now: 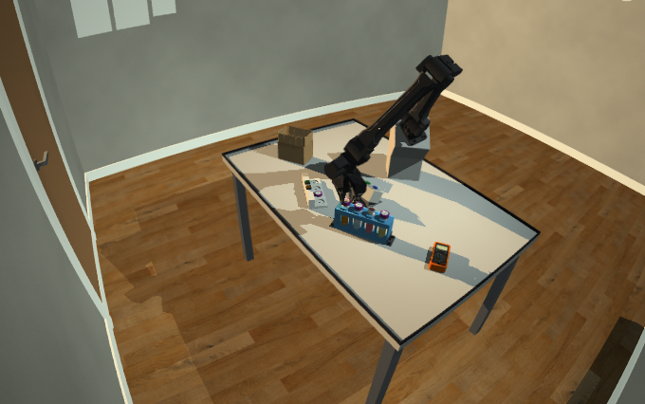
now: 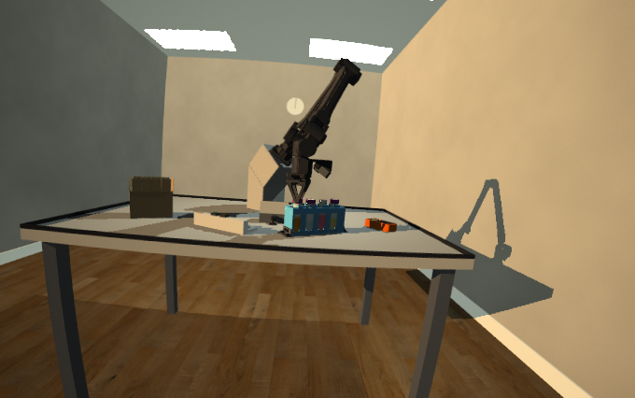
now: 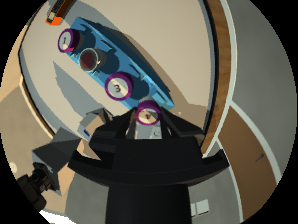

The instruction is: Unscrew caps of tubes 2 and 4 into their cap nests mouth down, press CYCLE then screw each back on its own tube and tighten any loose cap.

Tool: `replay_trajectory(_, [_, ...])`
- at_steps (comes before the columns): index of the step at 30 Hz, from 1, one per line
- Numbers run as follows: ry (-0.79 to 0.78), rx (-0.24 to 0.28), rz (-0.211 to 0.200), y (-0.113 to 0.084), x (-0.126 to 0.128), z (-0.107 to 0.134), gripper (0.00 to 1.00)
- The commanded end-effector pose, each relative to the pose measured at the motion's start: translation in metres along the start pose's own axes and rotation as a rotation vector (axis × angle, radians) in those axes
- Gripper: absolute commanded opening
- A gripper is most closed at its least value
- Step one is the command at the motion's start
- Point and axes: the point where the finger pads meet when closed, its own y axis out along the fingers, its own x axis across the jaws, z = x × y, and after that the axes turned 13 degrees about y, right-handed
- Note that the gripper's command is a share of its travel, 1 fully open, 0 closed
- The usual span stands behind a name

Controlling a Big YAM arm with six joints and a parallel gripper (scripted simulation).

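Black arm (image 1: 397, 106) (image 2: 323, 107) bent downward, fingers closed around the purple-rimmed cap (image 3: 148, 113), apparently on tube 4

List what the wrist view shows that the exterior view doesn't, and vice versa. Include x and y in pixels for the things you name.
Wrist only: numerals on the purple caps, the brown door (image 1: 52, 119) (image 3: 250, 147).
Exterior only: the cardboard box (image 1: 295, 148) (image 2: 151, 204), the table legs (image 1: 243, 218) (image 2: 63, 319).
Both: the decapping station (image 1: 350, 219) (image 2: 315, 232) (image 3: 140, 75), the orange multimeter (image 1: 439, 256) (image 2: 380, 224) (image 3: 55, 19), the gripper (image 1: 345, 199) (image 2: 297, 200) (image 3: 148, 110) closed on tube 4's cap (image 1: 346, 202) (image 2: 297, 202) (image 3: 148, 114).

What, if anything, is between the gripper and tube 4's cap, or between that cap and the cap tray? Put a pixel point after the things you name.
Nothing visible: the gripper (image 1: 345, 199) (image 2: 297, 200) (image 3: 148, 110) is shut on tube 4's cap (image 1: 346, 202) (image 2: 297, 202) (image 3: 148, 114); only tabletop separates rack and tray (image 1: 324, 195) (image 2: 219, 223) (image 3: 144, 132).
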Motion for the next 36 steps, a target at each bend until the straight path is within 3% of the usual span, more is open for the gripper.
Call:
replay_trajectory(1, [-0.272,0.003,0.014,-0.006,-0.011,0.0,0.0])
replay_trajectory(5, [-0.461,0.004,0.014,-0.006,-0.011,0.0,0.0])
replay_trajectory(14, [-0.467,-0.004,0.015,-0.004,-0.007,-0.005,0.0])
replay_trajectory(15, [-0.467,-0.004,0.015,-0.004,-0.007,-0.005,0.49])
replay_trajectory(25, [-0.467,-0.004,0.015,-0.004,-0.007,-0.005,0.49])
replay_trajectory(26, [-0.359,0.002,0.019,-0.008,-0.012,-0.001,0.49])
replay_trajectory(28, [-0.359,0.002,0.019,-0.008,-0.012,-0.001,0.49])
replay_trajectory(32, [-0.054,-0.01,0.031,-0.016,-0.013,-0.009,0.49])
replay_trajectory(36, [0.12,-0.016,0.034,-0.016,-0.014,-0.009,0.49])
